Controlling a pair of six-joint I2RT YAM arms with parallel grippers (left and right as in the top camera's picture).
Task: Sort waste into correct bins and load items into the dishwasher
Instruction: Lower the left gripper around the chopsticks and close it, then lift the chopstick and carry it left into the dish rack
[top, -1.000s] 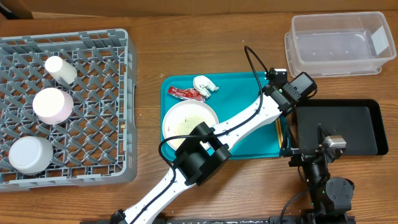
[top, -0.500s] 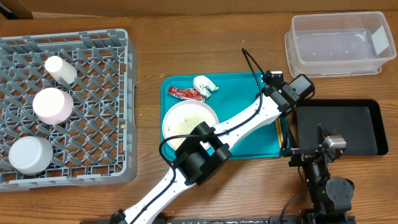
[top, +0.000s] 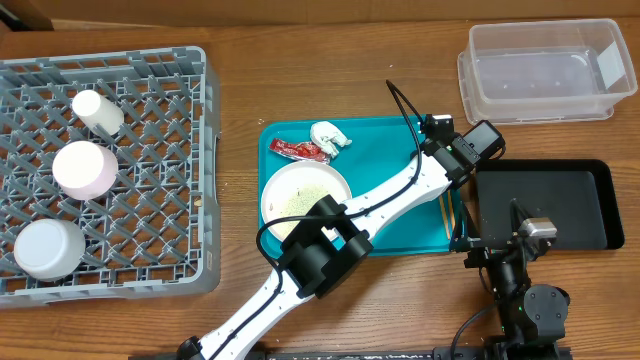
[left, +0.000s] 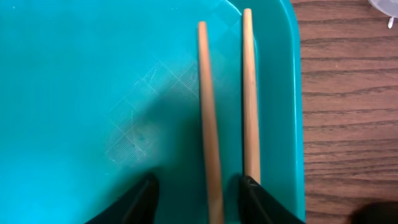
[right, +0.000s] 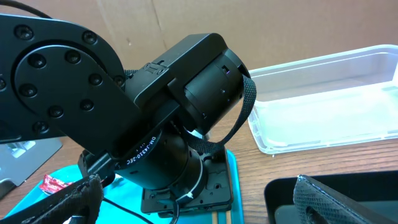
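Wood table (top: 330, 60): 2 chopsticks (left: 207, 112), 2 bowls (top: 85, 168), 1 cup (top: 97, 110)

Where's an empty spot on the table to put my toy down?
Bare table lies between the rack and the teal tray, and above that tray, left of the tub. The tray is crowded: plate, wrapper, tissue, chopsticks, left arm.

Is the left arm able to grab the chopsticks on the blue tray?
Probably yes: the left gripper sits open right over the chopsticks, nothing covering them, though one stick meets a fingertip.
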